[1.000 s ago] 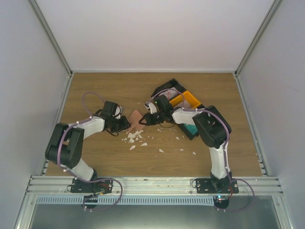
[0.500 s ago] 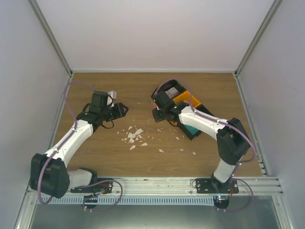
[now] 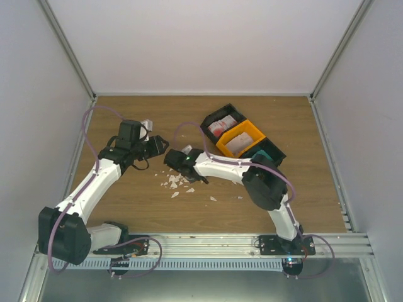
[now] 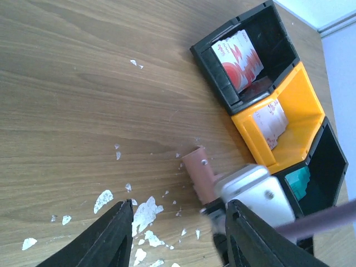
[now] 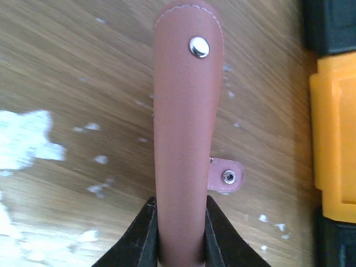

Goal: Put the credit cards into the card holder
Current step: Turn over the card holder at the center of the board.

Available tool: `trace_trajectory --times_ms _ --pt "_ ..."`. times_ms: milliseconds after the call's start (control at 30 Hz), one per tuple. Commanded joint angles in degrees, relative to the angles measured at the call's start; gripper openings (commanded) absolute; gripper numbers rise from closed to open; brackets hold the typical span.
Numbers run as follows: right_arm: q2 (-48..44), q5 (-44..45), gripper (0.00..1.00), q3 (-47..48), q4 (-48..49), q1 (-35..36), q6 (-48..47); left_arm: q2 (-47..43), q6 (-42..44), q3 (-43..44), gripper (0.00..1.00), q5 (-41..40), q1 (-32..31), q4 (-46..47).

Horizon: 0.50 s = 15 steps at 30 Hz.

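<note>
Nearest to us, white paper scraps [image 3: 178, 182] lie on the table [image 3: 295, 203]. Just behind them our right gripper [image 5: 179, 222] clamps the folded pink card holder [image 5: 186, 139] by one end and holds it over the wood. Our left gripper [image 4: 181, 233] hangs beside it, its fingers apart and empty. We think it is best to lay the holder flat, away from the scraps, so that the left fingers can open it. Farther back, soft printed packets lie in the bins [image 4: 303, 94].
</note>
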Motion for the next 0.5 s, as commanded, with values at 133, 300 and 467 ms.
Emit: trace_trajectory --times_ms 133,300,467 --pt "3.91 -8.85 0.4 4.45 3.47 4.78 1.89 -1.18 -0.24 1.89 0.53 0.94 1.07 0.07" --pt "-0.95 -19.5 0.5 0.51 12.3 3.57 0.21 -1.09 -0.27 1.57 0.57 1.76 2.23 0.07" --pt "-11.68 -30.68 0.59 -7.95 25.26 0.33 -0.48 -0.75 -0.27 0.25 0.58 4.21 3.71 0.66"
